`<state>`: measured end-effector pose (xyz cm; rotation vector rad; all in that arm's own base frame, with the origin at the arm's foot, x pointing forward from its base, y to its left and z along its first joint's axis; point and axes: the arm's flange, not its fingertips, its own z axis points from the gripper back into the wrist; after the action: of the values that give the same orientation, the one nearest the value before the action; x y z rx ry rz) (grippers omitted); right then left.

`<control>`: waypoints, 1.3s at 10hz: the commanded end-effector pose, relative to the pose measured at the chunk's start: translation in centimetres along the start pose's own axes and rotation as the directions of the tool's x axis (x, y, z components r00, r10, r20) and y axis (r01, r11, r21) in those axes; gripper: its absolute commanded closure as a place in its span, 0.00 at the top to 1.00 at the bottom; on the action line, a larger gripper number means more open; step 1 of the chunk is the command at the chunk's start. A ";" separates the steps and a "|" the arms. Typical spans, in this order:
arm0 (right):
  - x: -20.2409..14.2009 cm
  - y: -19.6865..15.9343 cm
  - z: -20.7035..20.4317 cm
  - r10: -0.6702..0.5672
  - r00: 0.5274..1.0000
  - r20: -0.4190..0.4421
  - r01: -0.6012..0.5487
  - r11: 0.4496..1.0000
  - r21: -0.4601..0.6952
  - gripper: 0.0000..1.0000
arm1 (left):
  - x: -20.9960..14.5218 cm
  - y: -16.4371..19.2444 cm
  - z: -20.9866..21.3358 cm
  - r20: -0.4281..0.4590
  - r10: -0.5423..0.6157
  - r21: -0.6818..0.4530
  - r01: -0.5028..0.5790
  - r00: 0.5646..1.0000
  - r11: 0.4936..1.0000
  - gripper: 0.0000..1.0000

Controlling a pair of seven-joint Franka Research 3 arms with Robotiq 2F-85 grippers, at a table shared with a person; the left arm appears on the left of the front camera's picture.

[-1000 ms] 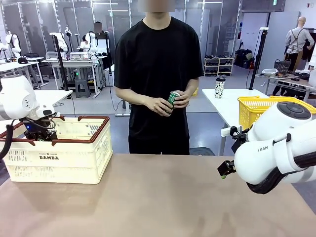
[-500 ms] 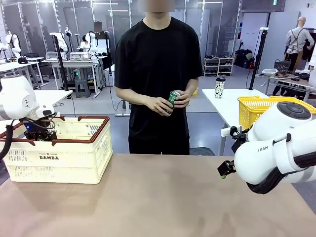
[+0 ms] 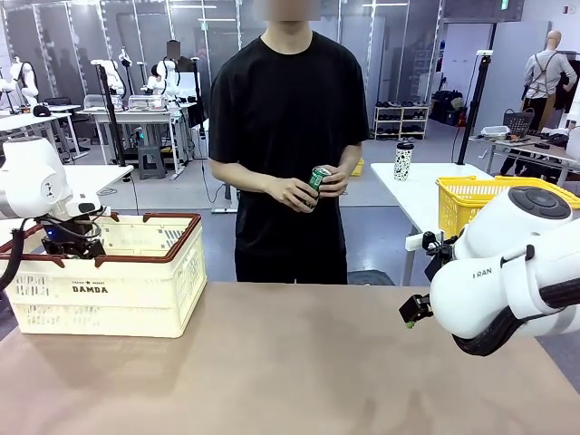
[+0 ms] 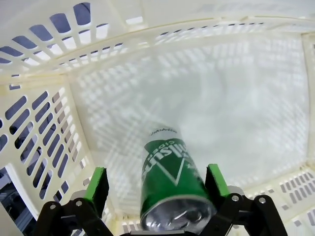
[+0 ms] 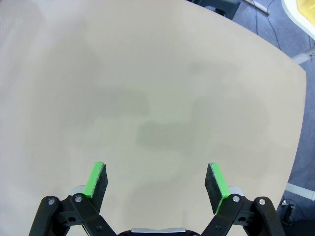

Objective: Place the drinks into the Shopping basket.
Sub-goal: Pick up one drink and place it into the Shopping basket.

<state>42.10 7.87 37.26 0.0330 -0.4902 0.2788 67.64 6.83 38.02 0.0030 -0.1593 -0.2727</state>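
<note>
Out front little has changed: the person's hands (image 3: 306,190) still cup a green can (image 3: 317,178). My left gripper (image 4: 156,173) is spread wide, with another green can (image 4: 170,182) clear of both pads inside the Shopping basket (image 4: 44,142). My right gripper (image 5: 157,169) gapes over the table (image 5: 147,73).

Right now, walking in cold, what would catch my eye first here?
A green can sits between the wide-open fingers of the left gripper, down inside the basket. Across the table, the person holds a second can at waist height. The right gripper hangs open over bare tabletop.
</note>
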 end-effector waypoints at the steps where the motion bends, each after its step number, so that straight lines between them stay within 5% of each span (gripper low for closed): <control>1: 0.0 -0.1 0.0 0.004 1.000 0.001 -0.004 1.000 0.002 1.00 | -1.1 -0.4 0.7 -0.004 -0.003 0.012 0.003 1.000 1.000 1.00; 13: 0.0 -0.1 0.0 0.004 1.000 0.001 -0.004 1.000 0.002 1.00 | -0.5 -0.3 1.5 0.013 -0.001 0.004 0.001 1.000 1.000 1.00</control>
<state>42.10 7.87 37.26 0.0330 -0.4902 0.2788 66.76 6.64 39.58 0.0050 -0.1734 -0.2742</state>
